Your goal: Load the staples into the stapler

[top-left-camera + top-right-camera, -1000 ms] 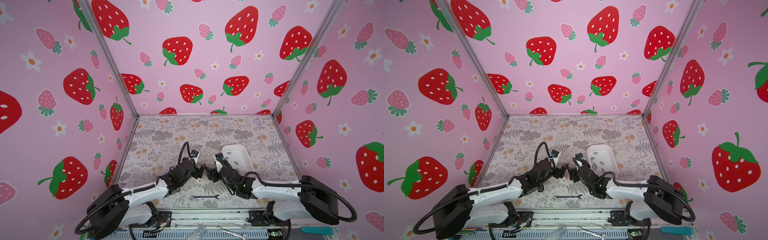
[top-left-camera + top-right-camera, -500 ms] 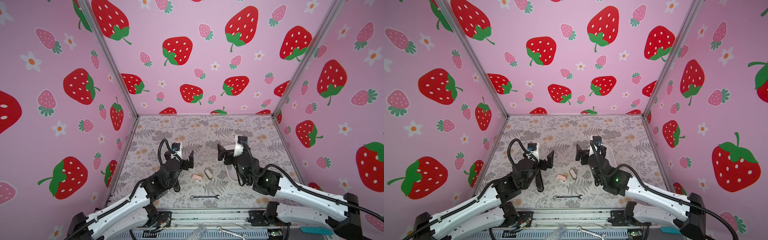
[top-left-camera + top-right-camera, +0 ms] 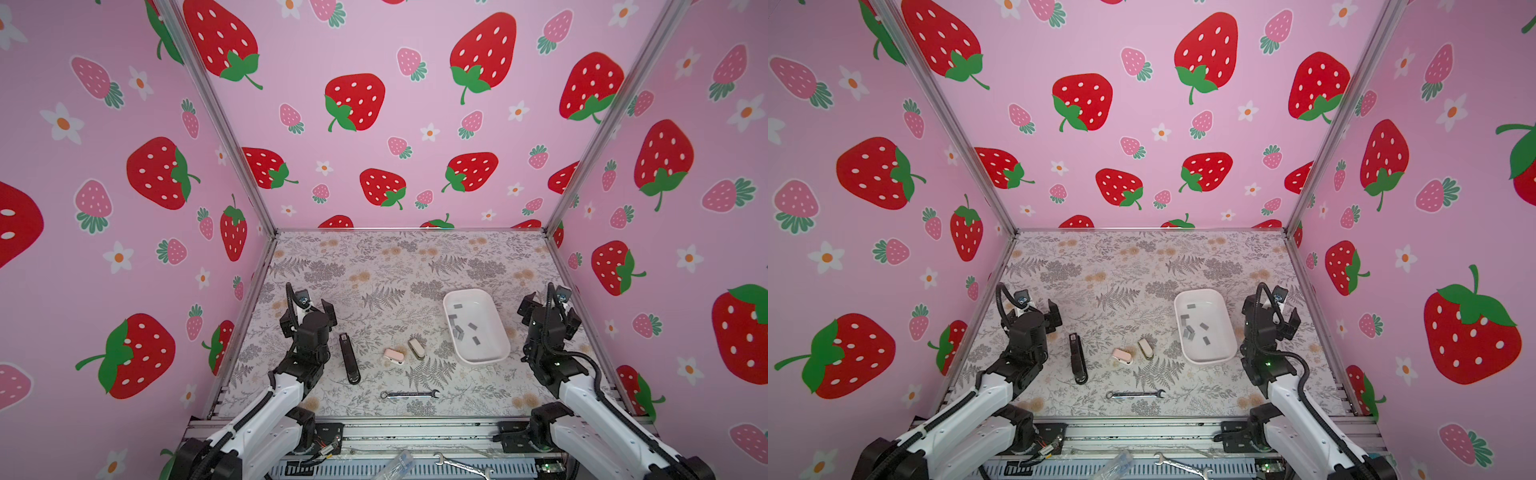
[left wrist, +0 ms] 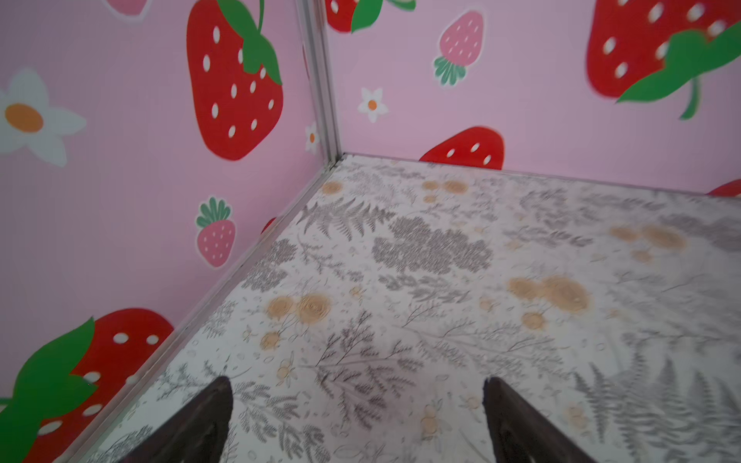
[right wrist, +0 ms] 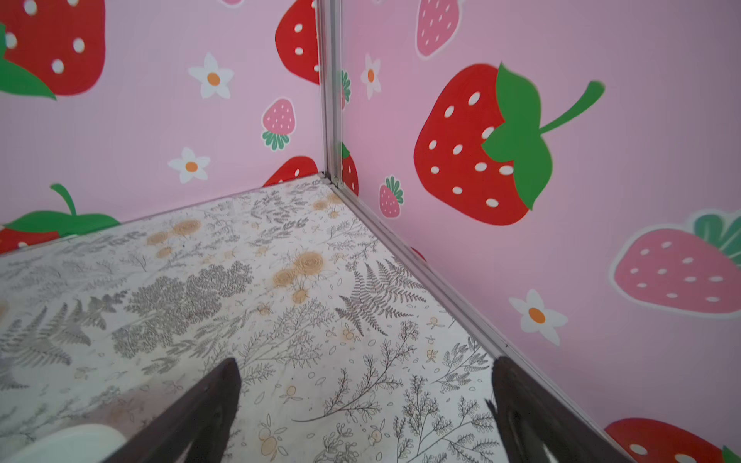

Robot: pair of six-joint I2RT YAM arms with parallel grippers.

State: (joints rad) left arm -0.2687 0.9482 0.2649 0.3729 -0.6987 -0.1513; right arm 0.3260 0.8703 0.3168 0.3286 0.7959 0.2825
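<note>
**Strawberry booth, stapler trial:** Two robot arms flank one table (image 3: 374,270) covered in a grey fern and orange flower print, inside three pink walls printed with strawberries. The left gripper (image 3: 308,318) and the right gripper (image 3: 549,315) each hang above the tabletop at opposite sides. Both have their jaws spread wide with nothing between them. The wrist views show dark, tapering fingers (image 4: 208,413) over bare print.

The staples (image 3: 457,330), about six small flat grey metal strips, lie loose in one glossy white tray (image 3: 486,307) with rounded corners, near the right arm. Three staplers rest between the arms:
- One long black stapler (image 3: 349,359) lies near the left arm.
- One pink mini stapler (image 3: 393,356) and one beige mini stapler (image 3: 416,348) sit just beside each other, close to the tray.

One slim silver wrench (image 3: 409,395) lies flat towards the front edge.
</note>
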